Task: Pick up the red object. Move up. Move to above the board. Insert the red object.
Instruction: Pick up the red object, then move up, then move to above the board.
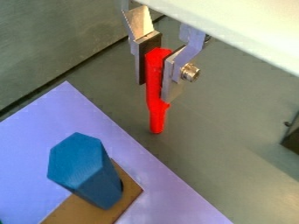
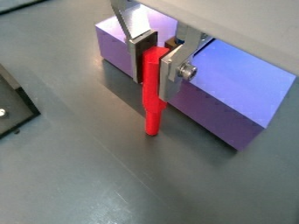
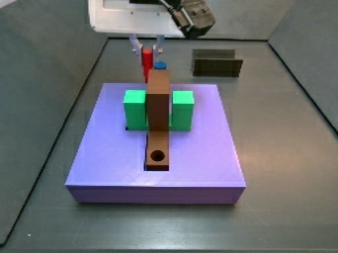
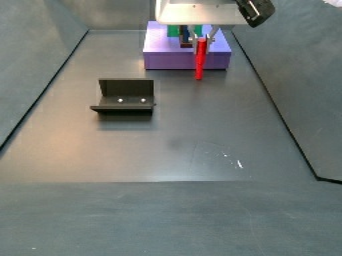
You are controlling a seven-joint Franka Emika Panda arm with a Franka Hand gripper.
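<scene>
Red peg (image 2: 151,92) stands upright in the gripper (image 2: 156,54), clamped between its fingers, still on the table (image 4: 174,140) beside the purple slab (image 3: 158,148). Lift step next; then carry it above the brown strip's (image 3: 158,124) hole (image 3: 158,156).

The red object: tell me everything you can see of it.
The red object is a bright red peg, thicker above and narrower at its lower end, smooth like plastic. It stands upright, its upper part clamped between the silver fingers of the end effector, its lower end on the table. It is beside the purple slab, with the grey floor below.
</scene>
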